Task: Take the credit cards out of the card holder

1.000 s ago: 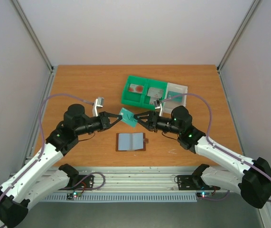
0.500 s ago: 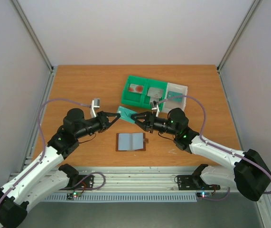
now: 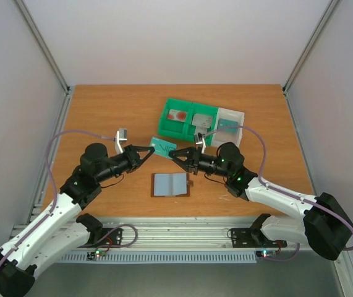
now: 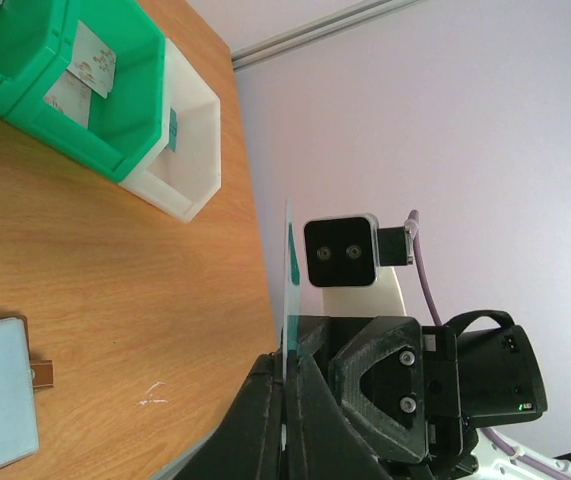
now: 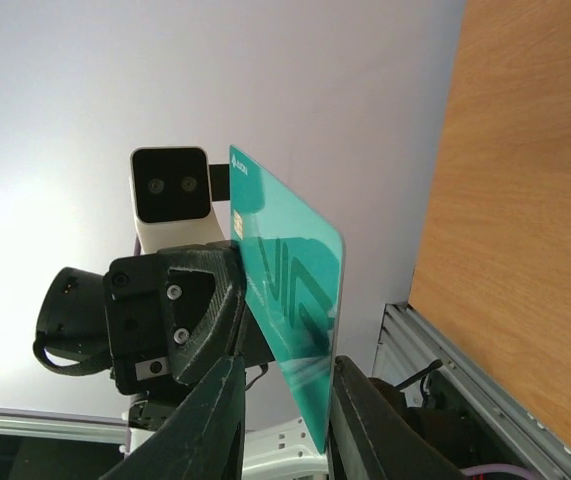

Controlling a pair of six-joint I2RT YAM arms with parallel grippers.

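At mid-worktop height, holds a teal credit card (image 3: 162, 146) aloft between both arms.
Pinches one end of it in the left end effector (image 3: 152, 150), narrow and closed on it; brackets the opposite corner with the right end effector (image 3: 174, 152), fingers parted, contact impossible to tell. Has the card holder (image 3: 170, 184) lying open and flat on the worktop (image 3: 102, 111) at 6 o'clock of the card, pale pockets up, tab at 3 o'clock. Shows the green-and-white tray (image 3: 175, 130) at 1 o'clock.
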